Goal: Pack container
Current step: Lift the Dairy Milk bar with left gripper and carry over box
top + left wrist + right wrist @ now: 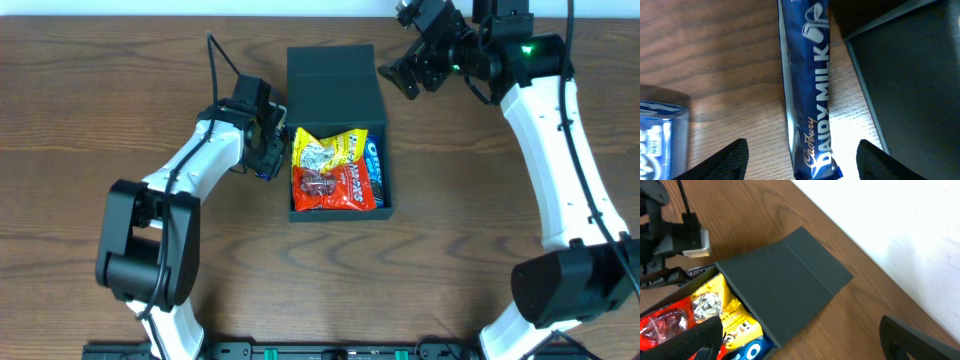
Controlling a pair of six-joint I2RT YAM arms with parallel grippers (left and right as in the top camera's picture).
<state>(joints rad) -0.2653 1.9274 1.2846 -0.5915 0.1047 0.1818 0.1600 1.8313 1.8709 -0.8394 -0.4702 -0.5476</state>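
The dark teal container [336, 210] lies in the middle of the table with its flap lid [333, 85] folded back. Inside are a yellow and red snack packet [330, 170] and a blue Oreo packet [375, 165]. A blue Dairy Milk bar [807, 85] lies on the wood just left of the container's wall [910, 75]. My left gripper [802, 143] is open and straddles the bar's near end, with a gap on both sides. My right gripper [398, 75] hangs open above the table past the lid's right corner [835, 280], holding nothing.
Another blue packet [660, 137] lies on the table to the left of the bar. The table's back edge and a white wall [890, 220] run close behind the lid. My left arm [670, 235] shows beyond the container in the right wrist view.
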